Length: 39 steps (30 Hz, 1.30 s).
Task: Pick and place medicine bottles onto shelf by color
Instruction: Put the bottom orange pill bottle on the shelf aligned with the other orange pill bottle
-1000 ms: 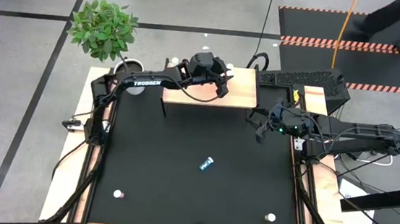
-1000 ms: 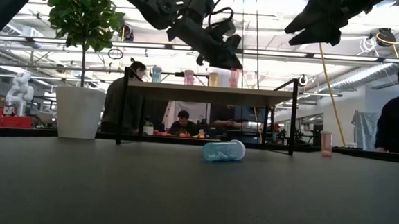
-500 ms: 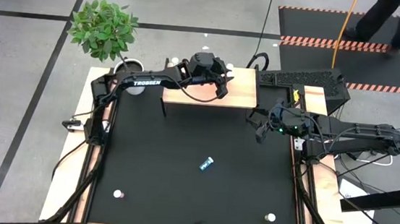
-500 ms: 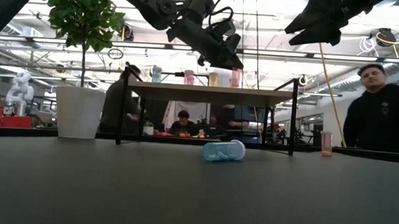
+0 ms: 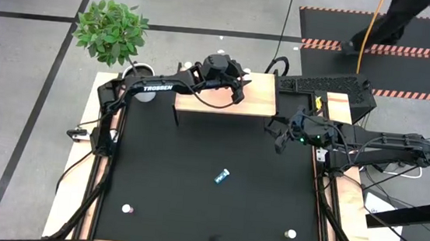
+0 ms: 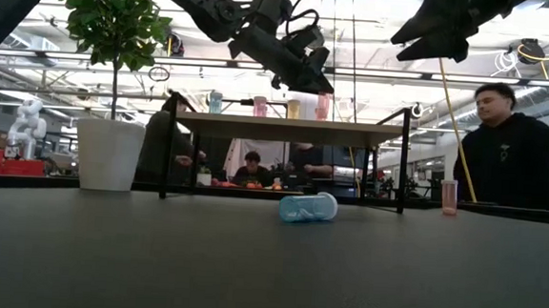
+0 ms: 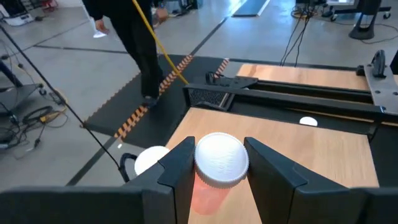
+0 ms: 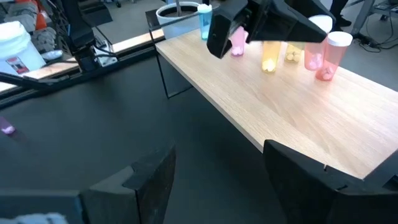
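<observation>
The light wood shelf [image 5: 257,101] stands at the table's far edge. Several bottles stand in a row on it: teal [image 8: 205,22], pink [image 8: 237,42], yellow [image 8: 268,59]. My left gripper [image 5: 241,88] reaches over the shelf's right part and is shut on a pink bottle [image 7: 208,190] with a white cap. My right gripper [image 8: 233,180] hovers open above the table's right side [image 5: 280,138], holding nothing. A teal bottle [image 5: 222,176] lies on its side in the middle of the black table. Two white-capped bottles [image 5: 127,208] [image 5: 290,235] stand near the front edge. My left gripper pinches the pink bottle at its white cap [image 7: 222,160], one finger [image 7: 180,171] on each side. The fingers come from the table's left, slanting a little downward. The bottle is upright, its base about level with the shelf top [image 6: 323,106]. Whether it rests there, I cannot tell.
A white pot [image 6: 108,153] with a green plant [image 5: 112,29] stands beside the shelf's left end. Another white cap [image 7: 152,158] shows close beside the left finger. A person [image 6: 508,159] stands in the room beyond the table's far right.
Neither gripper and no bottle has moved. Only the person beyond the table has walked along behind it.
</observation>
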Available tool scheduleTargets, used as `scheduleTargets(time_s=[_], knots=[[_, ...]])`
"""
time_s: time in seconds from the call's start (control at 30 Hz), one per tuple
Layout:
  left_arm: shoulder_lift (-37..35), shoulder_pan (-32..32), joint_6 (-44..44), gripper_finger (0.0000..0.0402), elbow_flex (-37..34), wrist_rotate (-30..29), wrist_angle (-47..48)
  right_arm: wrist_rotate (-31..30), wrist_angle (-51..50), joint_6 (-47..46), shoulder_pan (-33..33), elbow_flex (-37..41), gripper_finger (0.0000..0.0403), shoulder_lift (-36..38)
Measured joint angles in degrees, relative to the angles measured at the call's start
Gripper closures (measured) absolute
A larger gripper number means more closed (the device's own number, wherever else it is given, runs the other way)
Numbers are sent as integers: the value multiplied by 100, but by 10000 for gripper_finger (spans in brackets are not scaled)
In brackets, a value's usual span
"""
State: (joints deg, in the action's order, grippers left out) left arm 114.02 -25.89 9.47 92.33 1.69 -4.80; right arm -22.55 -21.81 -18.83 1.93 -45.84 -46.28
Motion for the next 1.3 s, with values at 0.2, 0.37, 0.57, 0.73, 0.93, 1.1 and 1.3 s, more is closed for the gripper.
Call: scheduleTargets(time_s=[0.2, 0.37, 0.57, 0.73, 0.93, 1.1, 1.3], knots=[[121, -21, -253, 268, 0, 152, -252, 4, 77, -5, 0, 0, 163, 0], [179, 41, -232, 268, 4, 156, -307, 7, 56, -66, 0, 0, 163, -2], [229, 23, -207, 268, 2, 144, -132, 9, 55, -66, -2, 0, 163, -2], [229, 30, -181, 268, 2, 149, -72, 9, 54, -60, -2, 0, 163, -2], [229, 23, -166, 268, 2, 146, -16, 11, 52, -43, -2, 0, 163, -2], [229, 11, -198, 268, 2, 146, 11, 13, 52, -2, -2, 0, 163, -2], [229, 11, -209, 268, 2, 146, 20, 13, 49, 0, -2, 0, 163, -2]])
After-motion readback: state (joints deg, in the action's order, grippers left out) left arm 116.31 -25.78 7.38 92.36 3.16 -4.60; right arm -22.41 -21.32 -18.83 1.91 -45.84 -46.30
